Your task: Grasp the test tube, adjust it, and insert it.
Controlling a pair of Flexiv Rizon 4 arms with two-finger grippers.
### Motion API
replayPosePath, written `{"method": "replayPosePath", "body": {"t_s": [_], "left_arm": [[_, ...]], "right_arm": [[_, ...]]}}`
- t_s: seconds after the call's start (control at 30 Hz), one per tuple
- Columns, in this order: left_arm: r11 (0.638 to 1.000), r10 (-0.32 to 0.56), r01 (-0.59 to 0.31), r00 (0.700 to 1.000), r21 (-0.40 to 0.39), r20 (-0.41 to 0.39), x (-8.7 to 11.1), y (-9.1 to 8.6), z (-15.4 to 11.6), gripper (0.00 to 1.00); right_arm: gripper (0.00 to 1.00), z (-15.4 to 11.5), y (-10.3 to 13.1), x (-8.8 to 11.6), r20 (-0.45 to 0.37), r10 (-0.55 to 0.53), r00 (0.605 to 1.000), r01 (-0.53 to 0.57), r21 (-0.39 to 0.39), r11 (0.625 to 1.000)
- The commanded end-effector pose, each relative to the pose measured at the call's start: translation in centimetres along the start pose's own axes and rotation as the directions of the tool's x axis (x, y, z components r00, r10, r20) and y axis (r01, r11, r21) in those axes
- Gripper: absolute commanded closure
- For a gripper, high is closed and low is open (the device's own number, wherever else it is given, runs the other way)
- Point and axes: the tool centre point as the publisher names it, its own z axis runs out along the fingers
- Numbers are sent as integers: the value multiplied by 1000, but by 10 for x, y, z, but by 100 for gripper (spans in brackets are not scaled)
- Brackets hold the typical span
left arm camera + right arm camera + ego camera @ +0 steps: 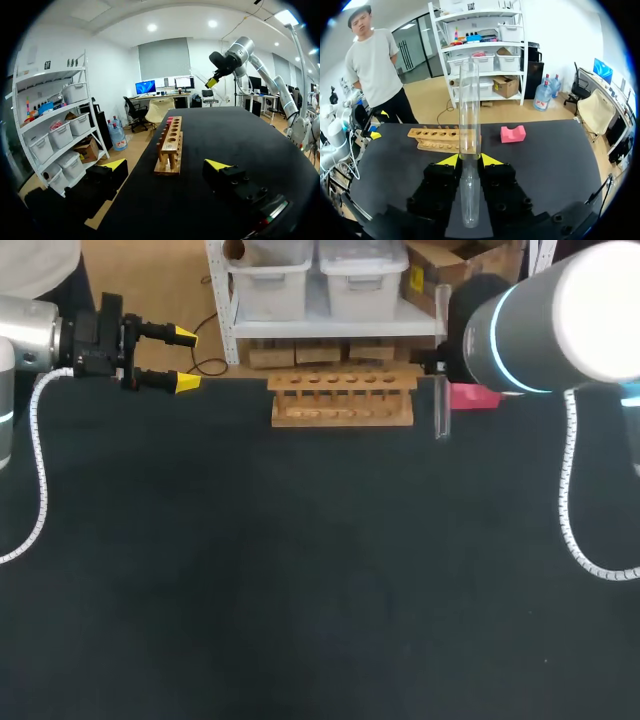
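Test tube (469,100): clear glass, clamped from both sides between the yellow-tipped fingers of the right end effector (469,160). A long part of the tube projects ahead of the fingertips, and a shorter part runs back between the finger bodies. In the head view the tube stands upright just beside the right end of the wooden test tube rack (342,397), between the rack and a pink block (472,397). The right arm covers the tube's middle there. Whether its lower end touches the bench (300,570) cannot be determined.

Rack: sits at the far edge of the bench, near the middle, with a single row of round holes along its top.

Left end effector (183,360): released, with its fingers spread apart and nothing between them. It is positioned at the far left corner of the bench, well apart from the tube, with its fingertips pointing along the far edge toward the rack.
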Motion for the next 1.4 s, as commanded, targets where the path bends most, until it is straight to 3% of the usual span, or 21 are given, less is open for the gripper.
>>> {"method": "replayPosePath", "body": {"t_s": [0.03,0.97,1.4], "left_arm": [[1000,2,-2,1000,1,1,1,1,0,0],[1000,2,-2,1000,1,1,1,1,0,0],[1000,2,-2,1000,1,1,1,1,0,0]], "right_arm": [[100,-3,-1,2,7,1,1000,-1,-1,1000],[100,-3,-1,2,7,1,1000,-1,-1,1000],[100,39,29,-23,120,-7,993,10,-23,1000]]}}
